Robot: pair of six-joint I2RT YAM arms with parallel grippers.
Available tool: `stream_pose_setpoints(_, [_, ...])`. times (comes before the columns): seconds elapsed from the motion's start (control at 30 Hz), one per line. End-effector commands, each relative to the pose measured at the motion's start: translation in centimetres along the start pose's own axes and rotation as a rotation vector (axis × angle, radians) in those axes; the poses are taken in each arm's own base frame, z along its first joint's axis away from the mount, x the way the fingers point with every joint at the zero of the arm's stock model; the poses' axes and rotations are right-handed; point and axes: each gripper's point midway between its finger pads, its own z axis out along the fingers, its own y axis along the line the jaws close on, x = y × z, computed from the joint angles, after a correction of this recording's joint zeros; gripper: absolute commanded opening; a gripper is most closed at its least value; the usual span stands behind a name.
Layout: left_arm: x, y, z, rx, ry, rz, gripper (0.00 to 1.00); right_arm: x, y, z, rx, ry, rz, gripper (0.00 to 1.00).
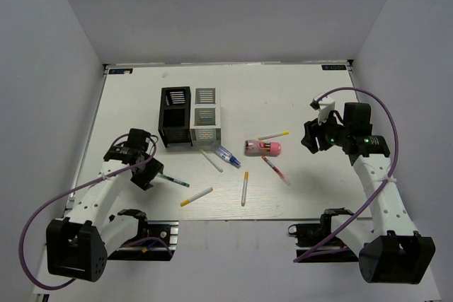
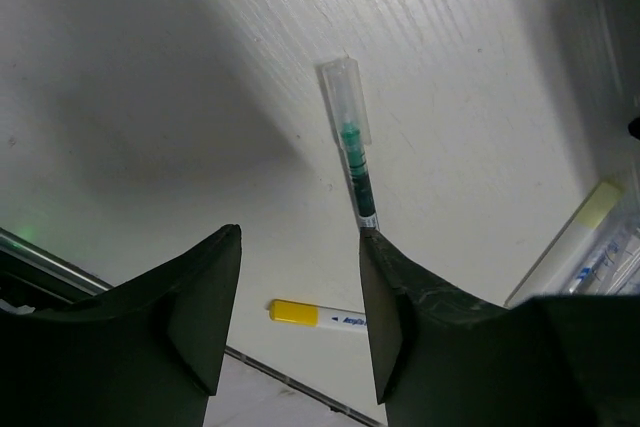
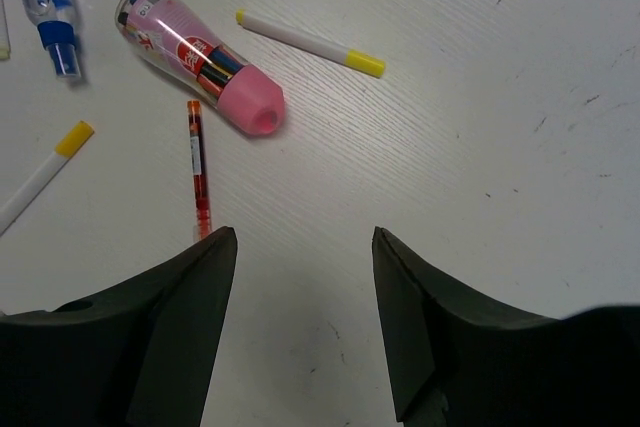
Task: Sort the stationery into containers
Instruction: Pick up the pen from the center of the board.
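left gripper: fingers spread apart with nothing held between them, low over the table at about 8 o'clock from its middle.
green pen: flat on the table at 3 o'clock of the left gripper. In the left wrist view its near end reaches the tip of the finger on the right; whether they touch cannot be told.
right gripper: fingers parted and empty, above the table's 3 o'clock side.
pink cylinder: on its side at 9 o'clock of the right gripper, clear body with a pink end.
red pen: at 5 o'clock of the pink cylinder, near it but apart.
far yellow-ended pen: at 1 o'clock of the pink cylinder.
middle yellow-ended pen: at 7 o'clock of the pink cylinder.
near yellow-ended pen: at 4 o'clock of the green pen.
blue-clear bottle: at 5 o'clock of the white-grey organizer, just beside a thin white pen.
black organizer: upright, touching the white-grey organizer at its 9 o'clock side, at 11 o'clock of the table's middle.
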Motion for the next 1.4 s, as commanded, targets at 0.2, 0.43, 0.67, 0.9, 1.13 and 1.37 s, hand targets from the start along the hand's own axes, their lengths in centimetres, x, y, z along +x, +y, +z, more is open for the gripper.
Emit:
stream_pose_setpoints(0.2, [0.4, -0.5, 1.3, 0.011, 0.007, -0.008, 0.59, -1.2, -0.2, 0.3, 0.004, -0.05, 0.011, 0.63])
stream_pose_setpoints(0.43, [0.8, -1.9, 2.6, 0.025, 0.036, -0.008, 0.62, -0.9, -0.3, 0.6, 0.001, -0.043, 0.017, 0.63])
stream_pose_setpoints(0.67, [1.1, -3.2, 3.5, 0.011, 0.054, 0.016, 0.62, -0.7, -0.3, 0.6, 0.001, -0.04, 0.017, 0.63])
stream_pose_setpoints(0.9, [1.8, -3.2, 4.4, -0.019, 0.064, 0.031, 0.57, -0.6, -0.2, 0.7, 0.002, -0.037, 0.02, 0.63])
stream_pose_setpoints(1.13, [2.3, -3.5, 5.1, -0.049, 0.072, 0.062, 0.46, -0.3, -0.2, 0.7, 0.001, -0.032, 0.028, 0.63])
stream_pose_setpoints(1.37, [3.4, -1.8, 6.7, -0.083, 0.087, 0.058, 0.23, -0.5, -0.3, 0.6, 0.003, -0.032, 0.023, 0.63])
